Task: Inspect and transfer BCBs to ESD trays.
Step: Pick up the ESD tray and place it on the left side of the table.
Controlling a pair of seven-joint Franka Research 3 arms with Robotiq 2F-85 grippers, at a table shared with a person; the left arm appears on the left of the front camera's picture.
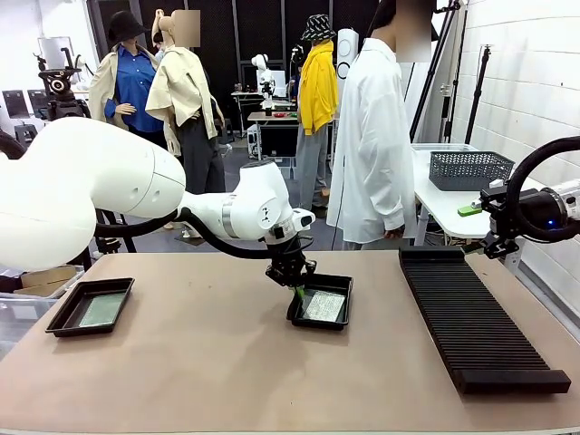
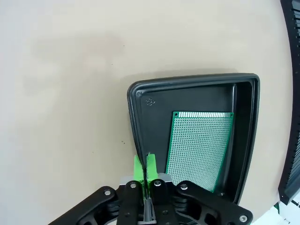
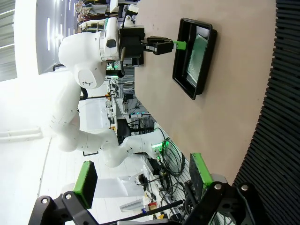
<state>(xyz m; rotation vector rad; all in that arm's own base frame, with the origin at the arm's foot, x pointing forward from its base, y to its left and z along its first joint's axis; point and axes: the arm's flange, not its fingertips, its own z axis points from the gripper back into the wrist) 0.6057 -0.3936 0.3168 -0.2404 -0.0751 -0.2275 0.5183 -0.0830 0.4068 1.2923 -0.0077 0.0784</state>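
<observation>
Table, near to far. Left: ESD tray with a green BCB flat on its floor. Centre: second ESD tray holding another BCB, which lies toward the tray's right side. Left gripper is down at this tray's left rim, green pads pressed together; whether they pinch the rim cannot be told. Right side: long black ribbed rack. Right gripper sits off the table's right edge, fingers spread wide, empty. Far side: person in white shirt, grey mesh basket behind.
</observation>
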